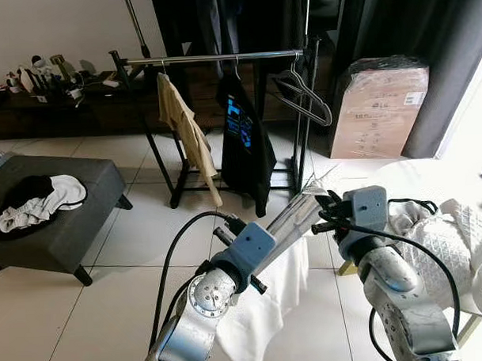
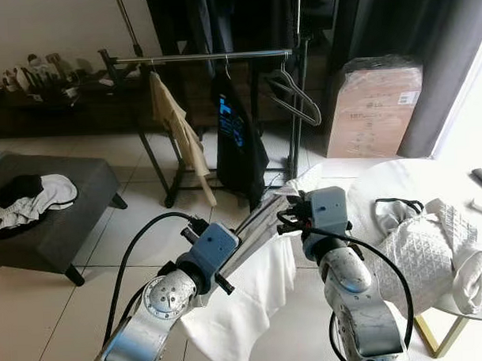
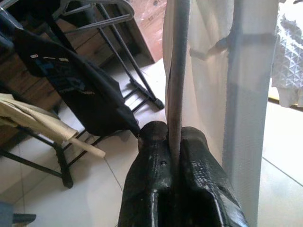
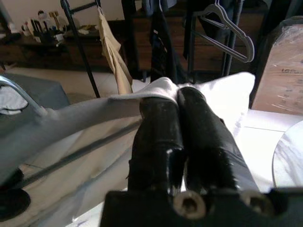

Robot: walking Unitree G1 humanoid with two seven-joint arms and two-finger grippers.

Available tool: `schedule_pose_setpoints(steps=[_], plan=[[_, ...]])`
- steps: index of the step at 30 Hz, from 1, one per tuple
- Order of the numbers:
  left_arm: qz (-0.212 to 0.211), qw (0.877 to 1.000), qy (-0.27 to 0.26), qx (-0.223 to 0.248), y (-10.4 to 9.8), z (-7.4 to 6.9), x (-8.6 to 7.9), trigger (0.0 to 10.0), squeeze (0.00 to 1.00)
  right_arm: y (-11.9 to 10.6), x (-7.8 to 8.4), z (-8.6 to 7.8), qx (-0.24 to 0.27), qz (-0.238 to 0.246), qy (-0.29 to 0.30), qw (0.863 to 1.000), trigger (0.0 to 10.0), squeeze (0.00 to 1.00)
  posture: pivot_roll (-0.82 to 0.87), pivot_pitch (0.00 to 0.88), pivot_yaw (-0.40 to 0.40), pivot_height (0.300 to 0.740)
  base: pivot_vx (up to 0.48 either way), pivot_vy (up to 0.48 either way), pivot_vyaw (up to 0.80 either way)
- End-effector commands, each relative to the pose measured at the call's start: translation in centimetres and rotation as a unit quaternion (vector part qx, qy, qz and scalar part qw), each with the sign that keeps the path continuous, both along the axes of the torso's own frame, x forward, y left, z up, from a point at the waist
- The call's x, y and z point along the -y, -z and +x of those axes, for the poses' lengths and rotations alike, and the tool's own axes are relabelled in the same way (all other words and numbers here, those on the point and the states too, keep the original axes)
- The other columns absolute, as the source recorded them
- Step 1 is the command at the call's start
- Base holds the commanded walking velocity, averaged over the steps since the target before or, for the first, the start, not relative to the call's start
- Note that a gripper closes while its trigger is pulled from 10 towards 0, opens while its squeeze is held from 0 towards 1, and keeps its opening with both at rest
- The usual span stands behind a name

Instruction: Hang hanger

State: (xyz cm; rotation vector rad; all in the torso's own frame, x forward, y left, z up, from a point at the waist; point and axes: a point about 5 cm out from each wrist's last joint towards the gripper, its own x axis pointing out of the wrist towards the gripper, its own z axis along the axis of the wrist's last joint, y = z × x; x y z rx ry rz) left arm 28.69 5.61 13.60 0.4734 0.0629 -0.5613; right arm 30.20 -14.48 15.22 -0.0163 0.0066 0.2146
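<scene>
The left gripper is clamped on the grey bar of a hanger, its two black fingers pressed to either side of the bar. That arm reaches forward and up from the lower left of the head views, elbow bent, a black cable looping off its wrist. The right gripper has its fingers closed together on the shoulder of the white garment where it covers the hanger's end; its arm rises from the lower right, forearm near upright and wrist turned inward toward the left gripper. The hanger runs slanting between the two grippers, low at the left one and high at the right, and the white cloth drapes down below it toward the tiled floor.

Ahead of both grippers, well apart, stands the clothes rack. On its rail hang a beige garment, a black shirt with blue print and, at the far right end, an empty grey hanger.

To the right of the right gripper is a round white table bearing a quilted white cloth. Beyond it sits a wrapped cardboard box. Far left of the left gripper, a grey ottoman carries a heap of black and white clothes.
</scene>
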Motion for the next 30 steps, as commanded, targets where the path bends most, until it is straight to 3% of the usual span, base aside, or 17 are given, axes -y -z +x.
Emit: schedule_pose_setpoints(steps=[1, 5, 7, 8, 12, 15, 19, 24, 25, 26, 27, 28, 29, 30], plan=[[0.03, 0.999, -0.028, -0.016, 0.9, 0.1, -1.0, 10.0, 0.0, -2.6, -0.1, -0.3, 0.061, 0.013, -0.022, 0.998, 0.0, 0.0, -0.19, 0.09, 0.035, 0.74, 0.0, 0.0, 0.0], [0.034, 0.999, -0.036, -0.02, 1.0, 0.2, -1.1, 10.0, 0.0, -3.0, -0.7, -0.7, 0.069, 0.013, -0.052, 0.996, 0.0, 0.0, -0.18, 0.091, 0.035, 0.74, 0.0, 0.0, 0.0], [0.037, 0.998, -0.042, -0.021, 1.0, 0.4, -1.3, 10.0, 0.0, -3.2, -2.0, -1.9, 0.066, 0.02, -0.139, 0.988, 0.0, 0.0, -0.19, 0.094, 0.035, 0.74, 0.0, 0.0, 0.0], [0.037, 0.998, -0.044, -0.02, 1.0, 0.4, -1.3, 10.0, 0.0, -3.1, -2.2, -2.2, 0.063, 0.019, -0.154, 0.986, 0.0, 0.0, -0.19, 0.093, 0.034, 0.74, 0.0, 0.0, 0.0], [0.027, 0.998, -0.054, -0.004, 0.4, 0.7, -1.3, 10.0, 0.0, -1.7, -2.8, -3.5, 0.015, -0.028, -0.223, 0.974, 0.0, 0.0, -0.19, 0.094, 0.034, 0.74, 0.0, 0.0, 0.0], [0.026, 0.998, -0.059, 0.001, 0.2, 0.8, -1.3, 10.0, 0.0, -0.9, -2.7, -4.8, -0.015, -0.037, -0.267, 0.963, 0.0, 0.0, -0.19, 0.095, 0.034, 0.74, 0.0, 0.0, 0.0], [0.023, 0.998, -0.052, 0.002, 0.1, 0.8, -1.1, 10.0, 0.0, 0.0, -2.4, -5.6, -0.046, -0.059, -0.289, 0.954, 0.0, 0.0, -0.19, 0.095, 0.036, 0.74, 0.0, 0.0, 0.0], [0.021, 0.999, -0.044, 0.002, 0.1, 0.7, -0.8, 10.0, 0.0, 0.2, -2.6, -5.5, -0.044, -0.068, -0.287, 0.955, 0.0, 0.0, -0.19, 0.093, 0.038, 0.74, 0.0, 0.0, 0.0], [0.021, 0.999, -0.043, 0.002, 0.2, 0.7, -0.8, 10.0, 0.0, 0.0, -2.9, -5.5, -0.041, -0.063, -0.293, 0.953, 8.8, 0.0, -0.19, 0.094, 0.038, 0.74, 0.0, 0.0, 0.0], [0.021, 0.999, -0.043, 0.002, 0.2, 0.7, -0.8, 10.0, 0.0, -0.1, -3.1, -5.5, -0.04, -0.06, -0.297, 0.952, 10.0, 0.0, -0.19, 0.093, 0.038, 0.74, 0.0, 0.0, 0.0], [0.022, 0.999, -0.043, 0.002, 0.1, 0.7, -0.8, 10.0, 0.0, -0.2, -3.4, -5.5, -0.042, -0.056, -0.304, 0.95, 10.0, 0.0, -0.19, 0.094, 0.038, 0.74, 0.0, 0.0, 0.0], [0.022, 0.999, -0.043, 0.002, 0.1, 0.7, -0.8, 10.0, 0.0, -0.2, -3.5, -5.6, -0.045, -0.054, -0.311, 0.948, 10.0, 0.07, -0.18, 0.094, 0.038, 0.74, 0.0, 0.0, 0.0], [0.022, 0.999, -0.044, 0.002, 0.1, 0.7, -0.9, 10.0, 0.0, -0.1, -3.5, -5.6, -0.048, -0.053, -0.316, 0.946, 10.0, 0.07, -0.18, 0.094, 0.038, 0.74, 0.0, 0.0, 0.0], [0.022, 0.999, -0.044, 0.002, 0.1, 0.7, -0.9, 10.0, 0.0, 0.0, -3.6, -5.7, -0.05, -0.058, -0.324, 0.943, 10.0, 0.99, -0.18, 0.095, 0.038, 0.74, 0.0, 0.0, 0.0]])
